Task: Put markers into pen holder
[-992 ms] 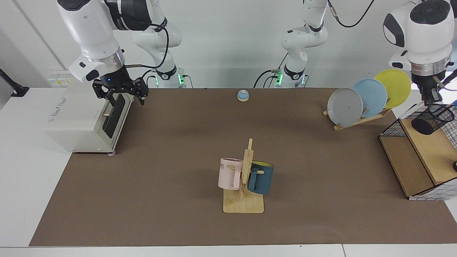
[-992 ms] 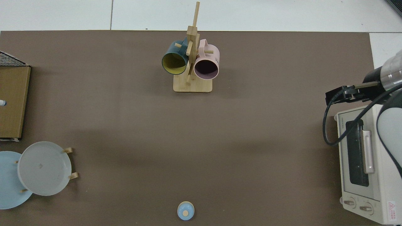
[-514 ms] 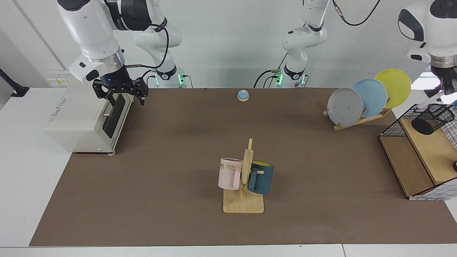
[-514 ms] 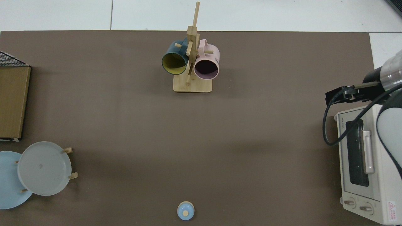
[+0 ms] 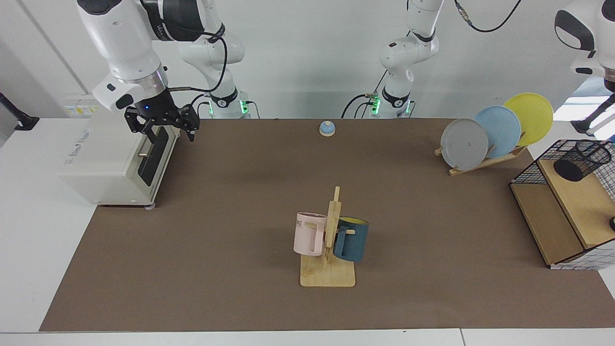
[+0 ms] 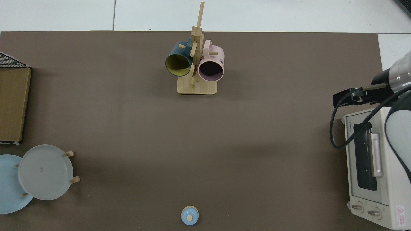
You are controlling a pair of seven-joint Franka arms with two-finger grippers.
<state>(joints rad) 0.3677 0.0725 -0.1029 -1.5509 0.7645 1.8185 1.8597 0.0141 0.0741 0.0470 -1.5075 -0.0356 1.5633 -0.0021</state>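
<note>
While the right gripper [image 5: 162, 126] is held spread above the white toaster oven [image 5: 115, 161], the left gripper is unseen. The black wire-mesh cylindrical pen holder [image 5: 582, 160] is seen on the wooden shelf [image 5: 576, 211].

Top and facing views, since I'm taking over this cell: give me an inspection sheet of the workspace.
Surface: brown mat, lying flat.
Job's things: pen holder on the wire shelf; marker not seen.
Clutter: mug rack with pink mug and blue mug; plate rack; bell; toaster oven.
Grippers: right tool open, waiting above the oven; left tool beyond the facing view's edge.
Cables: black loop beside the oven.
Surroundings: more white robot arms behind the table's far edge.
</note>
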